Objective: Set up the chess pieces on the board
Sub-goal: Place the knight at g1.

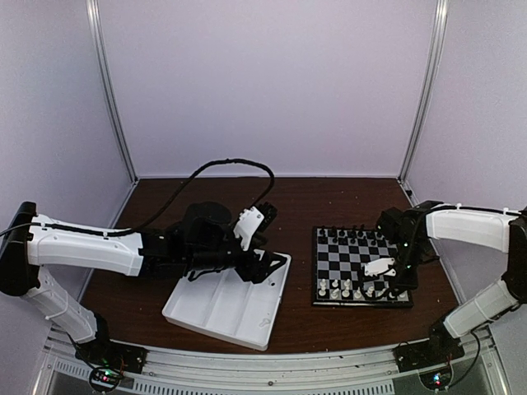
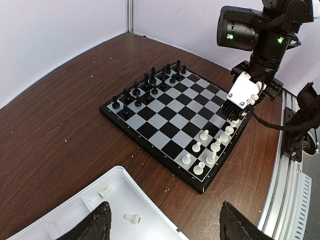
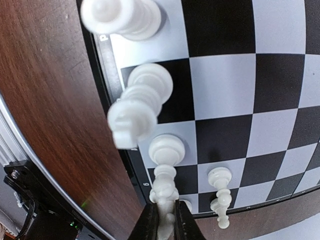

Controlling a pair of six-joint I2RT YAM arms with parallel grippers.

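From above, the board (image 1: pixel 362 262) lies on the brown table (image 1: pixel 329 202). The black pieces (image 1: pixel 354 234) are lined up along the board's far edge, and the white pieces (image 1: pixel 346 290) are along its near edge. The right gripper (image 1: pixel 387 276) hangs low over the board's near right part, in among the white pieces. The left gripper (image 1: pixel 268 267) is off to the left of the board, above the corner of the white tray (image 1: pixel 214 317) that is closest to the board. From the left wrist, the left gripper (image 2: pixel 163 220) shows its two dark fingers (image 2: pixel 97 225) standing wide apart over the tray (image 2: pixel 60 225). Two loose white pieces (image 2: pixel 104 191) lie in the tray, on the side near the board. The board (image 2: pixel 165 112) sits just past the tray, with the black pieces (image 2: pixel 145 90) in two rows on one side. The white pieces (image 2: pixel 207 150) are bunched on the other side. The right gripper (image 2: pixel 234 107) reaches down onto the far end of the white side, but from here I cannot tell if it is holding anything. From the right wrist, the right gripper (image 3: pixel 166 220) has its fingers (image 3: pixel 149 225) squeezed together on the top of a held white piece (image 3: pixel 167 170). The round foot of that piece is over a light square in the board's (image 3: pixel 225 100) edge row. I cannot tell if the foot touches the board. More white pieces (image 3: pixel 140 100) stand close by along the same edge.
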